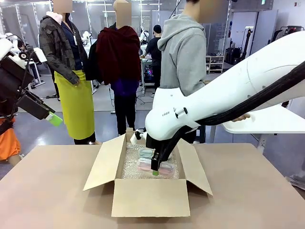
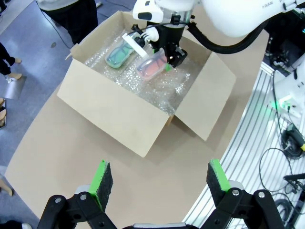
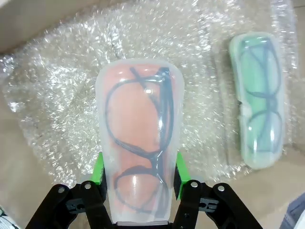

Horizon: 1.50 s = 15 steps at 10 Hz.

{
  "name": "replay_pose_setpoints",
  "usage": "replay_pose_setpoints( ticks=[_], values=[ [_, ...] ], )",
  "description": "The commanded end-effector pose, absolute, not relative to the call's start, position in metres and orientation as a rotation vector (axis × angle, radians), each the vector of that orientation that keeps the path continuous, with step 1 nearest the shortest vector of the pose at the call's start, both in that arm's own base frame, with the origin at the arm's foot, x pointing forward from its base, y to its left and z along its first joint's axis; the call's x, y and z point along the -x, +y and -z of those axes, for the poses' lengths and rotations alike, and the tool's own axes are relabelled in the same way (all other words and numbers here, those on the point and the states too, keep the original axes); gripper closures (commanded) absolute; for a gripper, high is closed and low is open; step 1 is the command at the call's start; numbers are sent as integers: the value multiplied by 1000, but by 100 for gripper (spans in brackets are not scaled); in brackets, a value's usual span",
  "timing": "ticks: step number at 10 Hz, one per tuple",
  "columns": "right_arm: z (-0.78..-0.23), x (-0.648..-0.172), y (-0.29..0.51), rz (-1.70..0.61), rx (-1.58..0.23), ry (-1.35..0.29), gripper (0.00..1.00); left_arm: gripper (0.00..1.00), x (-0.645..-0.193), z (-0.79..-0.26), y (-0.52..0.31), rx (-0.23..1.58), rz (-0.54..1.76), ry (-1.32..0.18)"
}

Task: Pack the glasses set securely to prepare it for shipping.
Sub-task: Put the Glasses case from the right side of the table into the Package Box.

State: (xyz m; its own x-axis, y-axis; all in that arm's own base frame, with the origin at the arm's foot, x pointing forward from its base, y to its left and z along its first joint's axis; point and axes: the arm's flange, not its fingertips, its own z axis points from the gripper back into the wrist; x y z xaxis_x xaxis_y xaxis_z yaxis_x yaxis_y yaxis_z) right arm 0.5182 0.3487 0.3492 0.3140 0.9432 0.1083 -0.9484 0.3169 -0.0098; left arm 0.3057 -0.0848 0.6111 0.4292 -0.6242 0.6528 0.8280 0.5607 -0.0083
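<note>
Flaps splayed wide, right claw clamping pink case

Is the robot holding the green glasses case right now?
No, the green case lies free on the bubble wrap, while the right gripper is clamped on the pink case.

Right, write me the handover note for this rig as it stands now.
Left hand: open, empty, raised over the table short of the box.
Right hand: shut on the pink case, down inside the box over the bubble wrap.
Mint case: lying on the bubble wrap, beside the pink one.
Done: box lined, mint case in.
Left: set down and release the pink case, then probably cover both and close the open box.
</note>
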Motion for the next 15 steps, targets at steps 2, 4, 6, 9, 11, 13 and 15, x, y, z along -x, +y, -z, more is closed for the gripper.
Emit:
replay_pose_setpoints(
  ticks=[2, 4, 6, 9, 11, 13, 15],
  values=[
    [-333, -517, 348, -1309, -41, -84, 68, 0, -305, -613, -83, 366, 937, -654],
    [-334, -518, 350, -1315, -38, -86, 6, 0, -305, -613, -83, 366, 937, -654],
    [-338, -516, 352, -1322, -37, -97, 0, 0, -305, -613, -83, 366, 937, -654],
    [-336, -520, 354, -1302, -43, -86, 5, 0, -305, -613, -83, 366, 937, -654],
    [-336, -520, 354, -1302, -43, -86, 5, 0, -305, -613, -83, 366, 937, -654],
    [-336, -520, 354, -1302, -43, -86, 5, 0, -305, -613, -83, 366, 937, -654],
    [-336, -520, 354, -1302, -43, -86, 5, 0, -305, -613, -83, 366, 937, -654]
  ],
)
